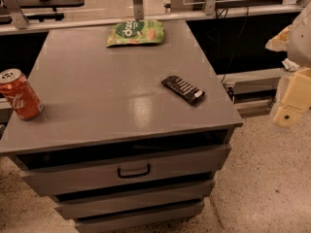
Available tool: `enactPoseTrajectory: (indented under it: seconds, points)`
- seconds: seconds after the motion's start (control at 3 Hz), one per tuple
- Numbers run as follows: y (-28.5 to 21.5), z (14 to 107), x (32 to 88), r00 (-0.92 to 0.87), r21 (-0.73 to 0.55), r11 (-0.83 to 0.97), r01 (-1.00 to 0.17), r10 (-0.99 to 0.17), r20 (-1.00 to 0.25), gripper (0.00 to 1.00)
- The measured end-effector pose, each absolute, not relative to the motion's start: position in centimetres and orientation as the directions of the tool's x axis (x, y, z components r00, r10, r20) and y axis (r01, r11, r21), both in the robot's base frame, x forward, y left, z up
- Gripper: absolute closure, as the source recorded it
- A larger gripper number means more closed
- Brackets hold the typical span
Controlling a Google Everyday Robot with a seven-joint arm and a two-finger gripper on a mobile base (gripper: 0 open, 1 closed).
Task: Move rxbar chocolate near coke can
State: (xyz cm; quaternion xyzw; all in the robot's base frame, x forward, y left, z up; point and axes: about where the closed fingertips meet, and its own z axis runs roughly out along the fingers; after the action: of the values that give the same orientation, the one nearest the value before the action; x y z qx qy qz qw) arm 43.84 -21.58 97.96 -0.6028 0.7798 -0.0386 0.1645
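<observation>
Rxbar chocolate (183,90) lies untouched near the right edge of the cabinet (107,76), well apart from the coke can (19,94); the gripper (291,102) hangs beyond that edge, open.

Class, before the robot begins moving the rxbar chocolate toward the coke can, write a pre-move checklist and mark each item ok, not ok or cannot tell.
1. The rxbar chocolate is in view and uncovered, lying flat on the right side of the cabinet top: ok.
2. The coke can stands on its base at the left edge: ok.
3. Nothing lies between bar and can: ok.
4. The green snack bag is out of the way, at the far edge: ok.
5. The gripper is over the bar: not ok; it is off the cabinet's right side.
6. The bar is held: not ok.
</observation>
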Motion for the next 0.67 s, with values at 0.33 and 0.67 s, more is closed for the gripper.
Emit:
enactPoseTrajectory:
  seconds: [0.33,0.67]
  points:
    - [-21.6,98.0,43.8,-0.219,-0.259,0.27,-0.927,-0.953,-0.21,0.0]
    - [-20.5,97.2,45.7,-0.208,-0.266,0.281,-0.922,-0.939,-0.274,0.0]
